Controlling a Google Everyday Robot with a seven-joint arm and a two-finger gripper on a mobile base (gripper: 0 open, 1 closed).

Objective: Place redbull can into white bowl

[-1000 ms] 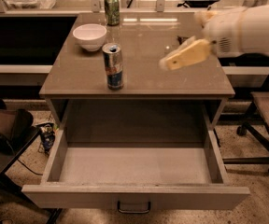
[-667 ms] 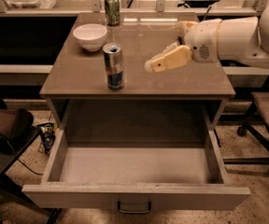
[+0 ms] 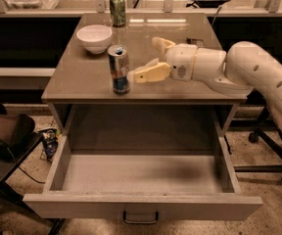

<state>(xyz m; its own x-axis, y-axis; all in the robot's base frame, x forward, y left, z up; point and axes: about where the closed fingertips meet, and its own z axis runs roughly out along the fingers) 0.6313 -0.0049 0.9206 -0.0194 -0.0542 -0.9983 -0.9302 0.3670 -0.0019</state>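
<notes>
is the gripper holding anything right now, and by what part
Nothing is held: the gripper is open beside the upright redbull can, fingers not closed around it.

The tool [image 3: 143, 58] is hovering over the grey-brown worktop [image 3: 82, 77], whose deep drawer [image 3: 141, 175] is hanging open. Speckled floor [image 3: 270, 192] is showing below, and an office chair's base [image 3: 254, 136] is standing to the right.

Claw [image 3: 143, 58] wide, R of redbull can [image 3: 118, 69], gap btwn can & white bowl [image 3: 94, 37], green can [image 3: 117, 10] behind
</notes>
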